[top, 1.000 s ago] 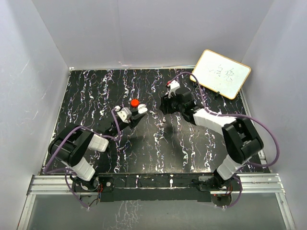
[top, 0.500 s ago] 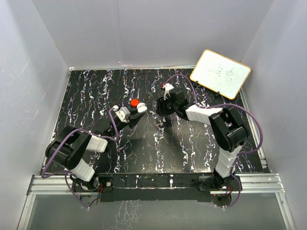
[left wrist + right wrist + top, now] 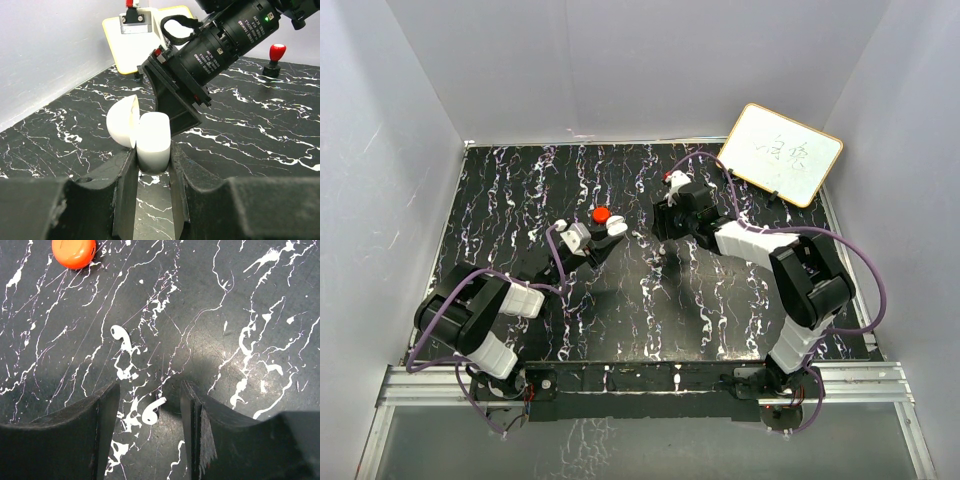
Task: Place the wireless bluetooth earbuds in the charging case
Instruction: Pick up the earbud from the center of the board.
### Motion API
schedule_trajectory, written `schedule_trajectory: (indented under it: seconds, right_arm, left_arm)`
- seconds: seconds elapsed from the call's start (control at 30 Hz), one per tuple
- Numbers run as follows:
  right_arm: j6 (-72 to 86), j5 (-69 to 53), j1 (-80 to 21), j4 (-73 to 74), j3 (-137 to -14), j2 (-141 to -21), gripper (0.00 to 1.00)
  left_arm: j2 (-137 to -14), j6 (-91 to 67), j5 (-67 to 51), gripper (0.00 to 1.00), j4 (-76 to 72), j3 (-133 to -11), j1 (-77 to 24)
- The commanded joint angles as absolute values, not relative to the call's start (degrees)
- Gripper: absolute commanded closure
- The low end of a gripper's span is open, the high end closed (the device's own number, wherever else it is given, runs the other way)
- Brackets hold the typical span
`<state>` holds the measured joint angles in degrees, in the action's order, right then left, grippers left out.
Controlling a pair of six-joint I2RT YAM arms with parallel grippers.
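So the left gripper (image 3: 151,156) is basically acting as a vise here. Its jaws are clamped tight on the lower half of the white case (image 3: 152,137), which stands upright with the lid (image 3: 121,127) flipped back toward 10 o'clock. My read is that it's held like that so the sockets face up and the other arm can drop a bud in.

The right gripper (image 3: 150,390) is angled down at the table (image 3: 250,300). Its fingers are about half spread and straddle one white earbud (image 3: 152,412), which lies flat in the gap. It looks lined up for a pinch, but as far as I can tell it isn't touching the bud and isn't holding anything.

The second bud (image 3: 120,336) lies on the table at about 11 o'clock from the first. A red puck (image 3: 73,251) sits further out the same way. Neither bud is in the case yet.
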<state>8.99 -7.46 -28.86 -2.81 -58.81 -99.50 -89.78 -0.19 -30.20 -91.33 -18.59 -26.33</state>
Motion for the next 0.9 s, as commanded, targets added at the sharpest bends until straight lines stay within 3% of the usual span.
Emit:
schedule_trajectory:
  seconds: [0.0,0.87]
  right_arm:
    - [8.8,-7.9,-28.8,-5.1,-60.5,-99.4,0.51]
    - [7.9,-15.6,-29.6,-8.2,-68.1,-108.5,0.56]
  left_arm:
    - [-87.5,-0.2,-31.8,1.0,-102.1,-18.2,-26.0]
    - [-87.2,-0.1,-32.0,1.0,-101.0,-18.3,-26.0]
